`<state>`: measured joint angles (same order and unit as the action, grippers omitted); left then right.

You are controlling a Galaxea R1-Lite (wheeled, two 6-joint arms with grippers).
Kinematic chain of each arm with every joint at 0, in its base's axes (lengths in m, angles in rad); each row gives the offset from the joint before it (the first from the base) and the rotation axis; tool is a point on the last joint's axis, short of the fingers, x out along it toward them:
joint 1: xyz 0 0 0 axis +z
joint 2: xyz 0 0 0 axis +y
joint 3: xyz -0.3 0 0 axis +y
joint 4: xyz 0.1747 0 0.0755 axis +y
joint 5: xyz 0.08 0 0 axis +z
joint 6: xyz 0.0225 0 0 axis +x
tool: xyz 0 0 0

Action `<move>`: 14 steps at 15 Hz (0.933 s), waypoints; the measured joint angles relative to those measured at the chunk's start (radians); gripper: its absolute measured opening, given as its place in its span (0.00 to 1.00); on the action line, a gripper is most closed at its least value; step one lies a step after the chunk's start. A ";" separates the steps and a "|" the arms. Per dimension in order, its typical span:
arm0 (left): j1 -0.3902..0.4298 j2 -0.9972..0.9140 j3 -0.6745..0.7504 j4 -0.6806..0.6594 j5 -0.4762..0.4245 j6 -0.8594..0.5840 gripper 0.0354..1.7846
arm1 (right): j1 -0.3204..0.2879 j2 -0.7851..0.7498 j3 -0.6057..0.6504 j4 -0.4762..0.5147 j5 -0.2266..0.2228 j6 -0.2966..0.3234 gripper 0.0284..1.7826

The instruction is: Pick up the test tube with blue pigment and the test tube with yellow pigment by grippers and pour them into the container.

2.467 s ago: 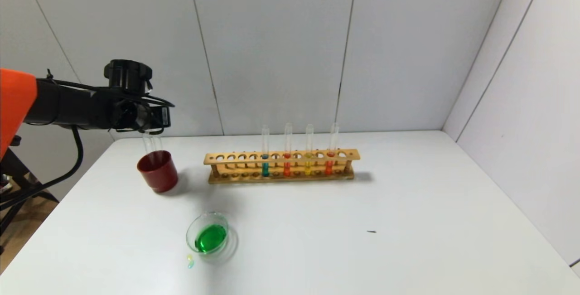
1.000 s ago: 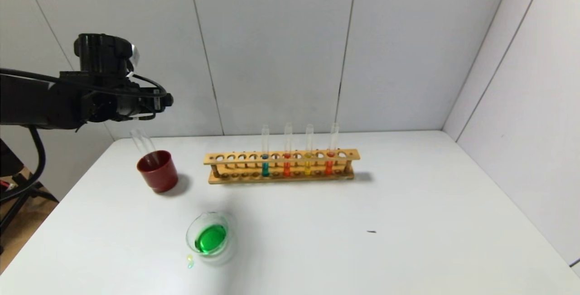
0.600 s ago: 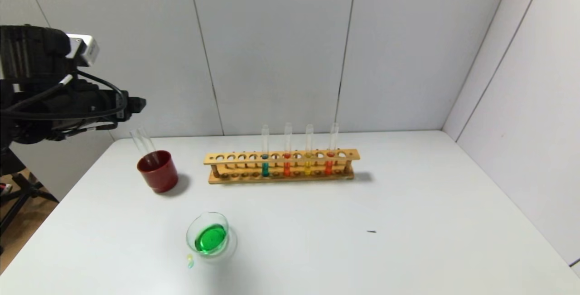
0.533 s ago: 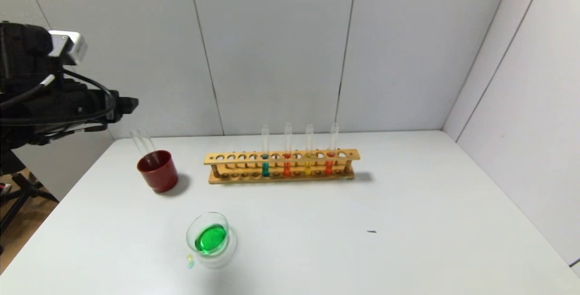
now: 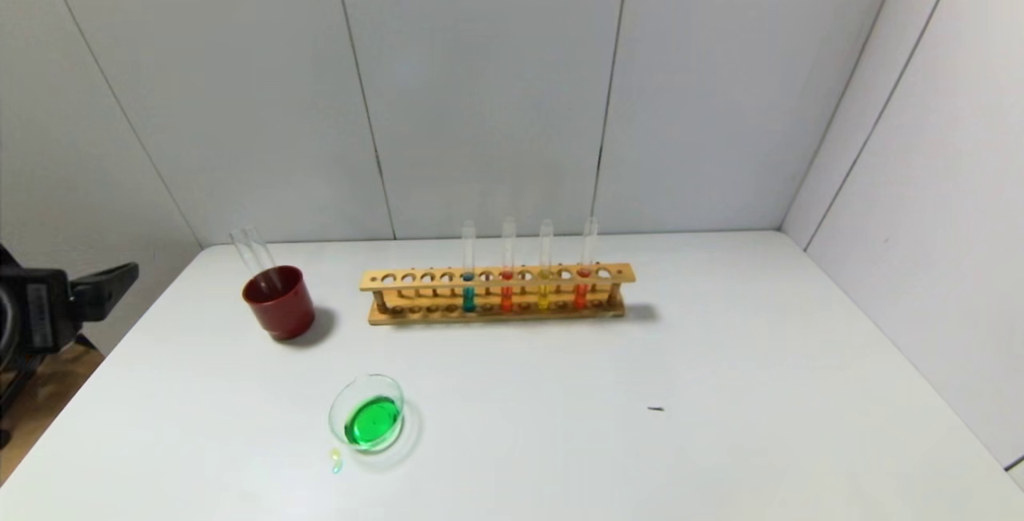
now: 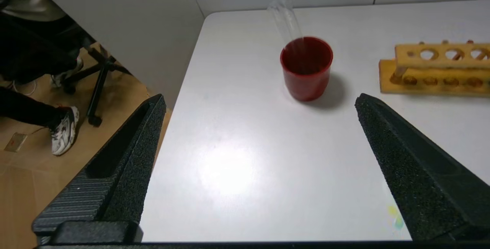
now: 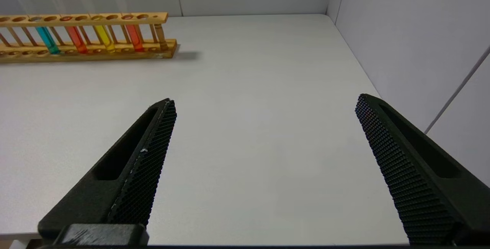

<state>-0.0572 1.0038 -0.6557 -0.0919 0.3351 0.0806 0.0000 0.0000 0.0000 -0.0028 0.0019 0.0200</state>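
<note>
The clear glass container (image 5: pixel 366 422) holds green liquid near the table's front left. Two empty clear tubes (image 5: pixel 254 257) lean in a dark red cup (image 5: pixel 278 302); they also show in the left wrist view (image 6: pixel 285 19). A tube with bright cyan-blue liquid shows. A tube with yellow liquid (image 5: pixel 544 294) stands in the wooden rack (image 5: pixel 496 294), beside the cyan-blue one (image 5: pixel 468 298) and two orange-red ones. My left gripper (image 6: pixel 260 101) is open and empty, off the table's left edge (image 5: pixel 76 301). My right gripper (image 7: pixel 266 101) is open and empty over the table's right part, out of the head view.
Small yellow and blue droplets (image 5: pixel 336 461) lie on the white table (image 5: pixel 640 361) by the dish. A tiny dark speck (image 5: pixel 656 408) lies at right. Grey walls close the back and right. A stand and a person's legs (image 6: pixel 57 88) are left of the table.
My left arm has drawn back from above the red cup, up and leftward to the table's left edge. The two empty tubes stay leaning in the cup.
</note>
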 joint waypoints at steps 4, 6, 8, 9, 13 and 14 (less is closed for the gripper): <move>-0.001 -0.207 0.078 0.133 0.006 -0.001 0.97 | 0.000 0.000 0.000 0.000 0.000 0.000 0.96; 0.000 -0.290 0.092 0.176 0.013 -0.001 0.97 | 0.000 0.000 0.000 0.000 0.000 0.000 0.96; 0.000 -0.369 0.103 0.251 0.012 0.000 0.97 | 0.000 0.000 0.000 0.000 0.000 0.000 0.96; 0.000 -0.408 0.114 0.285 0.011 0.000 0.97 | 0.000 0.000 0.000 0.000 0.000 0.000 0.96; 0.003 -0.584 0.196 0.350 0.012 -0.001 0.97 | 0.000 0.000 0.000 0.000 0.000 0.000 0.96; 0.004 -0.627 0.215 0.365 0.009 0.000 0.97 | 0.000 0.000 0.000 0.000 -0.001 0.000 0.96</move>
<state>-0.0528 0.3770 -0.4406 0.2732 0.3438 0.0802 0.0000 0.0000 0.0000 -0.0023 0.0013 0.0196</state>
